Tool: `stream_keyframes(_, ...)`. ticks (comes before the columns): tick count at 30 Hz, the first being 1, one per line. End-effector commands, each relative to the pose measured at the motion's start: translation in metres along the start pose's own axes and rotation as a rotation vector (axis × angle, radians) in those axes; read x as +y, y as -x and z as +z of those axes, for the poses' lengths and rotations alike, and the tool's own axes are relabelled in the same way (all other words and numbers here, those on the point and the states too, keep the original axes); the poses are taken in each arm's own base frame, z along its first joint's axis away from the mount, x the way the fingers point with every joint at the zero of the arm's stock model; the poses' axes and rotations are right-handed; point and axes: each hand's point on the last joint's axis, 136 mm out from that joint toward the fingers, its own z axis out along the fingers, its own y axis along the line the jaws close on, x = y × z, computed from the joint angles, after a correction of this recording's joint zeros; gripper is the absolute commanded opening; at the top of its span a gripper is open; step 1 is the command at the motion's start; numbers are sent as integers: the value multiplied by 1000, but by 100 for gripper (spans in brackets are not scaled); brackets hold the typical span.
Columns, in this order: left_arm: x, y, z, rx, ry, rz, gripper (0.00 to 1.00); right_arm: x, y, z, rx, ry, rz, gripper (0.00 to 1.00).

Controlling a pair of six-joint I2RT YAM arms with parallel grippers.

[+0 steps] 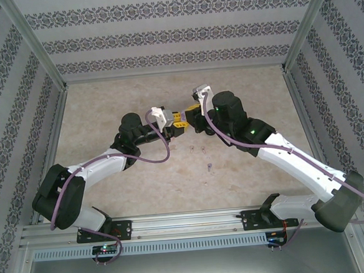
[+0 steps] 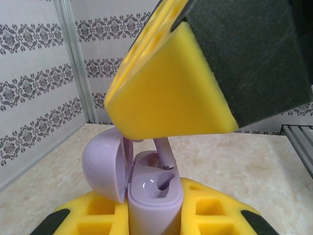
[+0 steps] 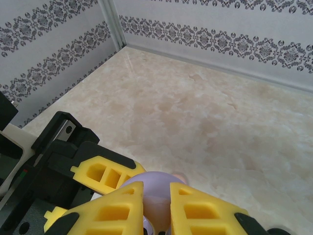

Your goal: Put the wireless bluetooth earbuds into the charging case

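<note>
Arms: both reach in from the near edge and bend toward each other, wrists meeting nose to nose above the middle of the marble-patterned table (image 1: 117, 97)
Left gripper (image 1: 178, 123): yellow fingers closed on the body of the lilac charging case (image 2: 154, 205), one on each side
Lilac charging case: upright, lid hinged open to the left in the left wrist view, near slot bare and glossy
Right gripper (image 1: 193, 117): set over the case, fingers pinched nearly together on the lilac earbud (image 2: 165, 154)
Lilac earbud: tilted, stem tip down at the case's rear slot, head hidden behind that gripper's yellow finger
Loose earbuds (image 1: 203, 150): three tiny ones on the table nearer the bases, colours too small to tell
</note>
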Motion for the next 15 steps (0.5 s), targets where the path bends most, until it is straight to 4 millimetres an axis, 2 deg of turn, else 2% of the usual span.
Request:
stream_keyframes(1, -5, 34, 3, -93, -29, 65, 0, -3, -6, 0, 16, -2, 10, 16)
stream_keyframes(15, -5, 33, 3, -92, -29, 63, 0, 14, 6, -3, -5, 34, -11, 16)
